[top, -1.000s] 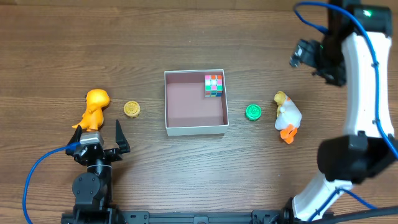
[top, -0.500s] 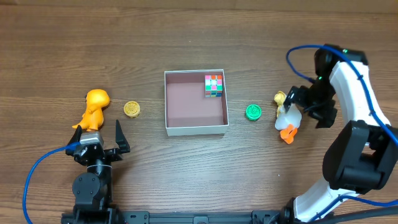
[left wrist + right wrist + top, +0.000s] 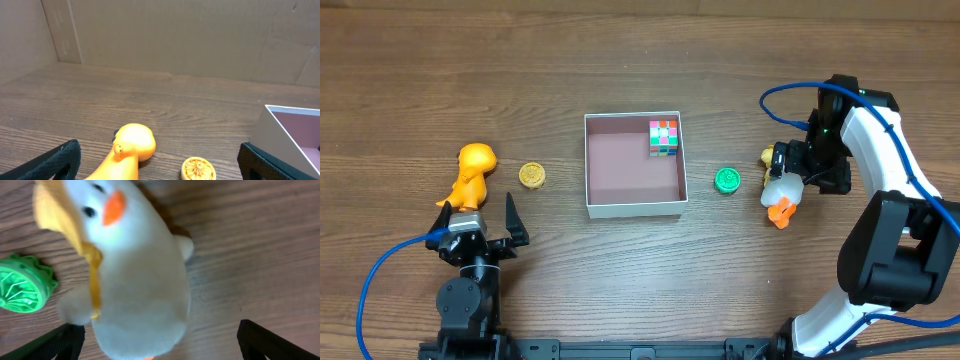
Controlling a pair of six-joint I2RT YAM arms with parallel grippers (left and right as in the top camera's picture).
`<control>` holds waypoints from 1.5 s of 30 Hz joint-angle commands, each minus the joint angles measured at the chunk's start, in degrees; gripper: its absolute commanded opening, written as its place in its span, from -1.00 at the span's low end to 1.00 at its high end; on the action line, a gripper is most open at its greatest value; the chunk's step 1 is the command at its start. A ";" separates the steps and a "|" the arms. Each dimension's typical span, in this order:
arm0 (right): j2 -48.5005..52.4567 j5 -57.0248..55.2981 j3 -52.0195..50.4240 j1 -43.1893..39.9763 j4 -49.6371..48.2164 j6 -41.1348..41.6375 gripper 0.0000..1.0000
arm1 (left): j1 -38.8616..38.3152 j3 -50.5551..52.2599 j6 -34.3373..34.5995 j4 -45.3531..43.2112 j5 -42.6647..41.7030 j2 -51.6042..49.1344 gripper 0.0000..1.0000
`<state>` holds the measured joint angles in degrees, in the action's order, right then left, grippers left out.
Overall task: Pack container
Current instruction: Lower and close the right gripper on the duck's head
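Container (image 3: 620,172) sat at the middle of the tabletop (image 3: 640,60), a colourful cube (image 3: 663,138) in its far right corner. Right claw (image 3: 788,170) was spread astride a white plush duck (image 3: 135,270), beside a green disc (image 3: 727,180). Left claw (image 3: 480,220) was spread near an orange dinosaur (image 3: 475,170)

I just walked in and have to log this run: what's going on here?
Toys are being packed into a container. The right gripper is open over the plush bird, fingers on either side of it, not yet closed. The left gripper sits open beside the orange toy, holding nothing. Inside the container, only a coloured cube lies in the far right corner. A green disc, a yellow disc and the orange toy lie outside it.
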<state>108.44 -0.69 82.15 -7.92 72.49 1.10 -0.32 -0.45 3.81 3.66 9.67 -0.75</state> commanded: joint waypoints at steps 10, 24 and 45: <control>-0.11 5.92 -0.83 0.48 -1.55 -7.61 1.00 | 0.39 0.15 -1.49 -0.07 -0.26 0.11 1.00; 0.02 1.62 -0.83 0.48 -1.99 -7.10 1.00 | 0.39 0.15 -1.49 -0.07 -0.26 0.11 1.00; 3.78 -1.01 -0.83 3.52 -3.69 -5.35 1.00 | 0.39 0.15 -1.49 -0.07 -0.26 0.11 1.00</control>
<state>112.09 -0.32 81.60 -4.73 69.38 -4.86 -0.32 -0.45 3.81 3.66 9.67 -0.75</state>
